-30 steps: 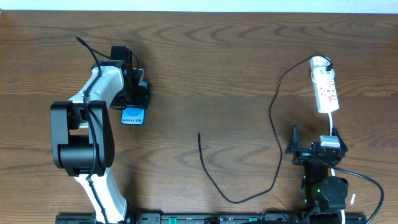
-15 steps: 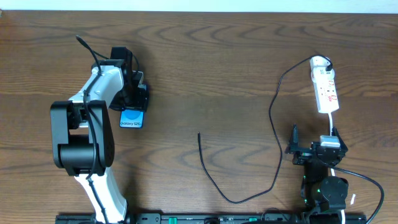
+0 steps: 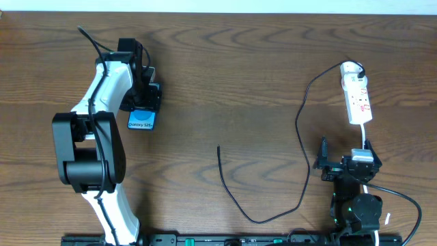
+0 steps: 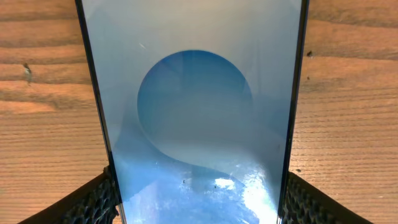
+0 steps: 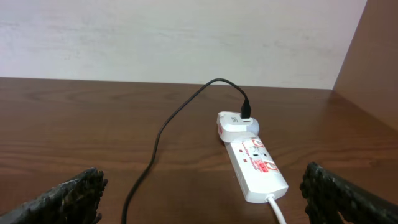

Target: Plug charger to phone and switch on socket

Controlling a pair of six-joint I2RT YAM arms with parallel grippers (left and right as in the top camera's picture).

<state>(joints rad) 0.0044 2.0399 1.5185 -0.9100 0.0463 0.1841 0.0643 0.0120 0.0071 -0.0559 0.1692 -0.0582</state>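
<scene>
phone (image 3: 141, 121): gripped by its long edges in left claw (image 3: 144, 107), toward the worktop's far left corner. right claw (image 5: 205, 194): released, near edge, close to socket (image 3: 357, 101). cable (image 3: 300, 137): tip mid-worktop.

Overhead view: I see even, diffuse light on the table (image 3: 239, 75), shadows short and soft. Left wrist view: the phone (image 4: 196, 112) screen is washed pale by glare, with bright reflections near the frame's lower edge.

Phone (image 3: 141, 121) far left, charger (image 3: 219, 158) centre, socket (image 3: 358, 99) right.
</scene>
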